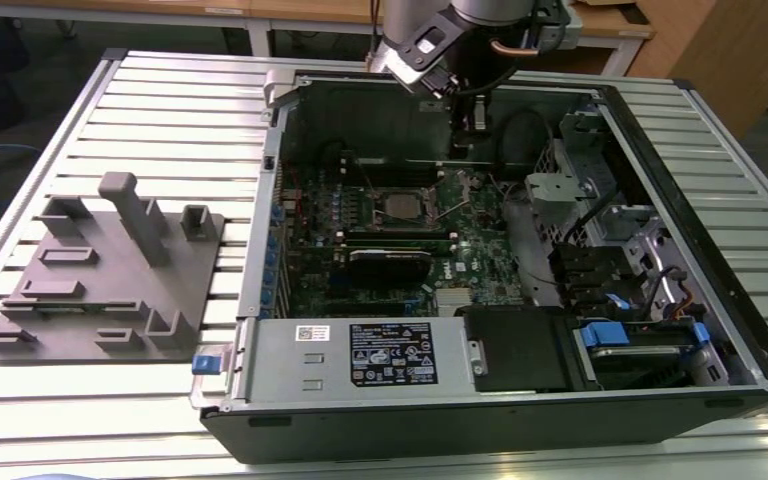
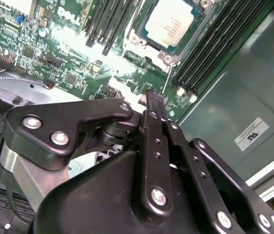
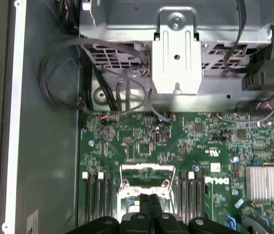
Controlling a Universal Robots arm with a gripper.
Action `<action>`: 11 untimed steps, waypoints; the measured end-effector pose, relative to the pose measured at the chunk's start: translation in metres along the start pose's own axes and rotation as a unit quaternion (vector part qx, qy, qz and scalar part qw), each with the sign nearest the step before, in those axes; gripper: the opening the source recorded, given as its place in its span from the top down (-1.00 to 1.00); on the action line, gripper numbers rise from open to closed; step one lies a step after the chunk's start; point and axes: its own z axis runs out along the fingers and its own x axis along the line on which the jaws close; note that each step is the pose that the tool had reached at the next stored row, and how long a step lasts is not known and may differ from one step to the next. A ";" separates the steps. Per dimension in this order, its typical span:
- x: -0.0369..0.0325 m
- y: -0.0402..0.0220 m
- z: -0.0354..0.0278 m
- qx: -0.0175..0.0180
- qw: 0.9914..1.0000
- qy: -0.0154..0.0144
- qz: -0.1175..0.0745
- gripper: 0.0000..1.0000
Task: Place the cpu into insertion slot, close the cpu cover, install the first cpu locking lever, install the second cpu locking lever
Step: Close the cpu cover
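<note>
The cpu [image 2: 173,22], a silver-topped square, lies in the insertion slot [image 1: 404,205] on the green board. The silvery cpu cover [image 2: 145,43] frames it and looks laid down over it. A thin metal lever rod [image 2: 167,78] runs from the slot's corner toward my fingertips. My gripper [image 2: 154,96] is shut with nothing between its black fingers. It hangs just above the board, beside the slot. In the exterior view the gripper [image 1: 466,130] sits inside the case, on the slot's far side. In the first wrist view the gripper [image 3: 149,200] overlaps the slot [image 3: 146,178].
Long black memory slots [image 2: 210,44] flank the socket. A metal drive cage [image 3: 175,58] and loose cables [image 3: 59,73] stand past the board. The grey power-supply box [image 1: 357,355] sits at the case's front, and a grey fixture block [image 1: 104,270] lies at the exterior view's left.
</note>
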 end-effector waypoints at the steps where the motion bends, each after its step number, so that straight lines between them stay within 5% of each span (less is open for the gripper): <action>1: 0.0000 0.0017 0.0001 0.000 1.000 0.000 0.000 0.80; 11: 0.0003 0.0248 0.0020 0.000 1.000 0.000 0.000 0.80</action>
